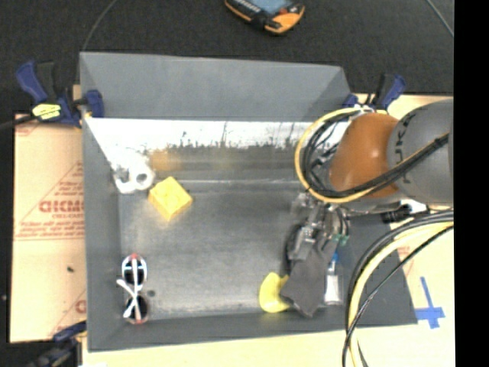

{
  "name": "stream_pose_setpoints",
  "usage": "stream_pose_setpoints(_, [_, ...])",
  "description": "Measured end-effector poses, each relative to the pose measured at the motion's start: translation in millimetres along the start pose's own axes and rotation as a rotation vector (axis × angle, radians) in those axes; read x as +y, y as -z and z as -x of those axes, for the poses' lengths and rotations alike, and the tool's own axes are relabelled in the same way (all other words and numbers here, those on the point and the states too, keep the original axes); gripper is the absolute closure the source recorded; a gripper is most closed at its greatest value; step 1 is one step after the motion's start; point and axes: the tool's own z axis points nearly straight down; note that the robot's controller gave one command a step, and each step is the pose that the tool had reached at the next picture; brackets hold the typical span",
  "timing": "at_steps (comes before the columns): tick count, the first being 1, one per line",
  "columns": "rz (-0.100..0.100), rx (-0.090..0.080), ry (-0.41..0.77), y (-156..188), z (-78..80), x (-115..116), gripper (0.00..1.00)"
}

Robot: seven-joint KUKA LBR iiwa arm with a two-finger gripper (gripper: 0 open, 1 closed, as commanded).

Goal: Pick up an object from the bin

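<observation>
My gripper [312, 234] hangs low at the bin's right side, close to the near right corner. Just below it lies a dark grey flat thing [306, 287], tilted against the bin's right wall. A rounded yellow thing [270, 293] lies beside it to the left, touching it, partly covered by the grey thing's edge. A small white and blue tube-like thing [333, 283] rests on the grey thing's right. Whether the gripper touches the grey thing cannot be made out.
A yellow block [170, 197] sits at the back left, with a white roll-shaped thing [132, 174] in the back left corner. A small pair of red, white and black glasses [134, 288] lies in the near left corner. The arm and its cables overhang the right wall.
</observation>
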Motion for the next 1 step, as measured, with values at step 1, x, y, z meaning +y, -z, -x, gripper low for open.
stream_pose_setpoints(1, [0.000, 0.004, -0.027, 9.5, 14.0, -2.4, 0.00])
